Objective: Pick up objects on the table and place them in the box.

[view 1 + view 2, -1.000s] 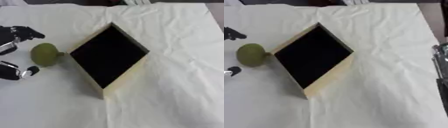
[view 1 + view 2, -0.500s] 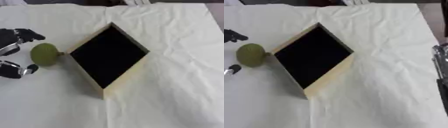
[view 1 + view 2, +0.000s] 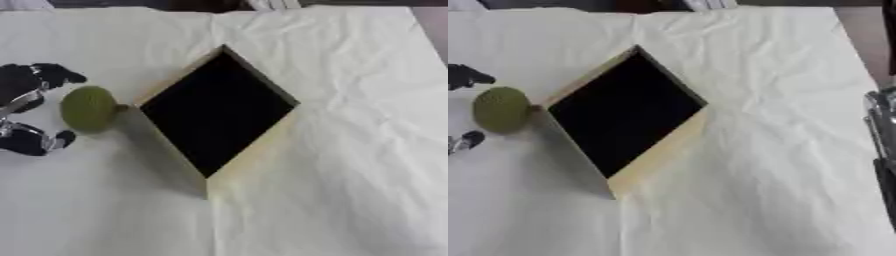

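Note:
A round green fruit (image 3: pixel 87 109) lies on the white cloth, touching the left corner of the box (image 3: pixel 249 160). The box is pale wood with a dark inside, turned like a diamond, and nothing shows in it. My left hand (image 3: pixel 19 89) comes in from the left edge. Its upper fingers (image 3: pixel 54 76) reach above the fruit and its thumb (image 3: pixel 39 142) lies below, bracketing the fruit without closing on it. A silver and black sliver of my right hand (image 3: pixel 881 145) shows at the right edge of the right eye view.
A wrinkled white cloth (image 3: pixel 350 190) covers the table. The table's far edge runs along the top of the view, with dark shapes beyond it.
The left hand's upper fingers and thumb have shifted slightly around the green fruit. The fruit and the box have not moved.

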`<act>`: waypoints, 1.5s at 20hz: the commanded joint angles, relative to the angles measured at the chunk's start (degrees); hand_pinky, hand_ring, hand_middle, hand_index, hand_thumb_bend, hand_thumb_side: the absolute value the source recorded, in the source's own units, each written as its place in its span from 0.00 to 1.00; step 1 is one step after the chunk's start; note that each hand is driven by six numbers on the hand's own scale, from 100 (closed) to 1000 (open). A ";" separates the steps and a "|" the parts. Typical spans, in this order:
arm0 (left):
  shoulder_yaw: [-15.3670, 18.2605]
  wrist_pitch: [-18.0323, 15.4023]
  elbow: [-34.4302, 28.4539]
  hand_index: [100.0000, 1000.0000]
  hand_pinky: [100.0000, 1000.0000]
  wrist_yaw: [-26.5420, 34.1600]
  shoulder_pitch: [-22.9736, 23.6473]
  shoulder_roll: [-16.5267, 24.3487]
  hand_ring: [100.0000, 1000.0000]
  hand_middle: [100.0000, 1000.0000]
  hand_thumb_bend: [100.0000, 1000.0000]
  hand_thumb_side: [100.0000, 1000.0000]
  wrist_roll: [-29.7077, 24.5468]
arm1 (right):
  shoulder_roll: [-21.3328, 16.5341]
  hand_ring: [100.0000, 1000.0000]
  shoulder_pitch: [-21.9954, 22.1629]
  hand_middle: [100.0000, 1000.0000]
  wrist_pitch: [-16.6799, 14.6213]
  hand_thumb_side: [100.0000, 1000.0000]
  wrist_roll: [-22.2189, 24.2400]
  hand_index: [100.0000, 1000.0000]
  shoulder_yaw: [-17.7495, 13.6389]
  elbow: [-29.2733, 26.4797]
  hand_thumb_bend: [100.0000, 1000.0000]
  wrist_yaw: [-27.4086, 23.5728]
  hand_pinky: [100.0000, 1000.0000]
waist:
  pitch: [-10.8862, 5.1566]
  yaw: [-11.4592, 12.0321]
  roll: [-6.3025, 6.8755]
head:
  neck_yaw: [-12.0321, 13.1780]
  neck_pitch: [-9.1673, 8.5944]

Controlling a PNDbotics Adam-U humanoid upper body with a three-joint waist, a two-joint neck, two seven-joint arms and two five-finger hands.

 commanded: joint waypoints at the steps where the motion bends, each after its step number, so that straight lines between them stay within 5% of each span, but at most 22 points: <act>1: 0.10 -0.03 1.20 0.93 0.84 -1.16 -1.38 0.33 0.81 0.82 0.33 0.02 0.42 | -0.69 0.70 -0.50 0.69 -0.02 0.65 0.13 0.85 -0.14 -1.17 0.26 -0.36 0.80 | -1.07 -0.09 -0.06 | 0.30 -0.84; 22: -0.28 -0.08 8.69 0.88 0.75 -6.09 -4.18 -3.73 0.75 0.76 0.20 0.00 2.91 | -0.26 0.70 -0.22 0.69 0.05 0.64 -0.01 0.85 -0.18 -1.17 0.25 -0.53 0.81 | -0.06 -0.34 -0.33 | 0.30 -1.75; 30: -0.81 -1.78 9.67 0.68 0.50 -14.89 -4.21 -4.37 0.49 0.49 0.10 0.00 10.96 | -0.07 0.70 -0.12 0.69 0.10 0.65 0.04 0.85 -0.12 -1.17 0.25 -0.65 0.81 | 0.09 -0.34 -0.40 | 0.29 -1.73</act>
